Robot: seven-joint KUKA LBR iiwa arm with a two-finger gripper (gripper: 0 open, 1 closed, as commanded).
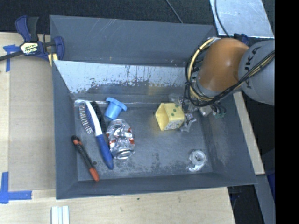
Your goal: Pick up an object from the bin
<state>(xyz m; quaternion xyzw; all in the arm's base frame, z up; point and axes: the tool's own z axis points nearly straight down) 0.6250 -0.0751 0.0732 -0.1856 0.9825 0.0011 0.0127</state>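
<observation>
Grey metal bin [140, 45]: arm with orange dome cover [222, 69] is in from the right, low over the right-centre floor. End effector [187, 112] sits against the right side of a yellow foam-like block with green dots [168, 117]. We can't tell if it's wide, narrow or gripping.

At the left: crumpled clear plastic jar [120, 138], blue-and-white brush, blue plastic cap [114, 108], black stick with orange tip [85, 158]. Small shiny ring [197, 159] lies front right, apart from the block.
</observation>
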